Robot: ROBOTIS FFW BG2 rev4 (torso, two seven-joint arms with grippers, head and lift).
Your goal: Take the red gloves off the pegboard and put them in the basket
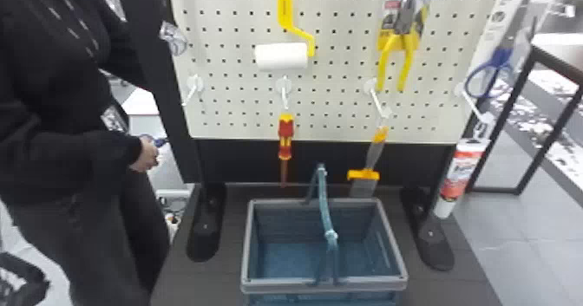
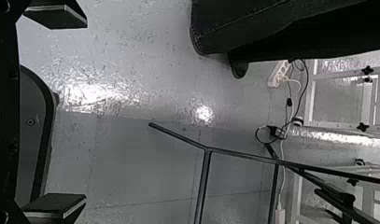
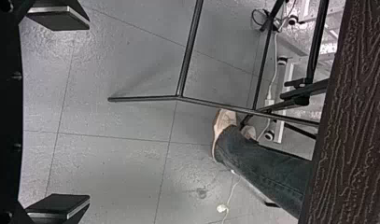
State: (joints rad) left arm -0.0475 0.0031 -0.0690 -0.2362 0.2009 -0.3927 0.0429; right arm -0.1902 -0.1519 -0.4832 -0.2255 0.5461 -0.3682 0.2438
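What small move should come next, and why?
Perhaps tilt the head up slightly to look for the gloves: the pegboard runs past the head view's top edge, and three lower hooks carry a screwdriver, a flat-bladed tool and a tube. The left hand and right hand, both open over the floor, can likely wait.

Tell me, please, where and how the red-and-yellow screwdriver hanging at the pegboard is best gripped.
I would take the screwdriver by its thick handle, coming from the front with the jaws to either side: it hangs upright below the white hook, slim shaft down, with open space left and right.
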